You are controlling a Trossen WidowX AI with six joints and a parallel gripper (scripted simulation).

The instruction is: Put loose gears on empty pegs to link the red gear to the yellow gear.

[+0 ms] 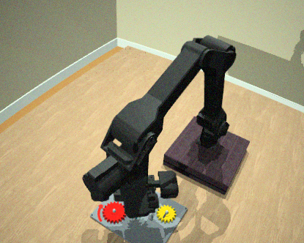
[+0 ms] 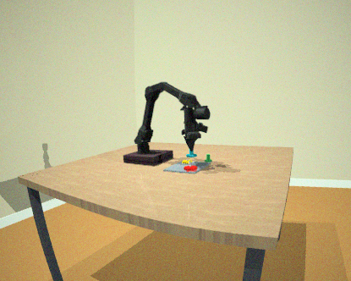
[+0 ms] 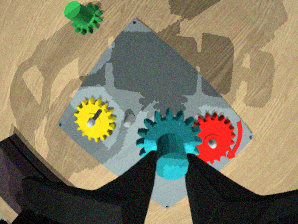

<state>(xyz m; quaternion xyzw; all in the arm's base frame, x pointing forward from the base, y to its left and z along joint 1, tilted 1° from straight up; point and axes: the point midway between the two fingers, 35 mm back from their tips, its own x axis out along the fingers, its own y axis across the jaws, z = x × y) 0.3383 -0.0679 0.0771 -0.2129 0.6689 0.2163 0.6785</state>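
1. My arm (image 1: pixel 173 80) (image 2: pixel 174 90) reaches from its dark base (image 1: pixel 173 158) (image 2: pixel 132 159) out over the board, its wrist pointing down.
2. The grey board (image 1: pixel 151 232) (image 2: pixel 174 168) (image 3: pixel 150 55) lies on the wooden table (image 1: pixel 63 154) (image 2: pixel 157 195) (image 3: pixel 270 165), in front of that base.
3. My gripper (image 2: pixel 191 151) (image 3: pixel 170 157) is clamped on the handle of the teal gear (image 2: pixel 191 155) (image 3: pixel 167 127), holding it above the board. In the wrist view the teal gear overlaps the edge of the red gear; I cannot tell whether their teeth touch.
4. The red gear (image 1: pixel 114 214) (image 2: pixel 190 168) (image 3: pixel 215 135) sits on its peg beside the curved red arrow (image 1: pixel 98 212) (image 3: pixel 237 140).
5. The yellow gear (image 1: pixel 166 214) (image 2: pixel 186 162) (image 3: pixel 95 120), with its black stripe, sits on another peg, well apart from the red one.
6. The green gear (image 2: pixel 208 159) (image 3: pixel 86 20) stands on the table, off the board.
7. A bare peg (image 3: pixel 129 118) shows between the yellow and teal gears.
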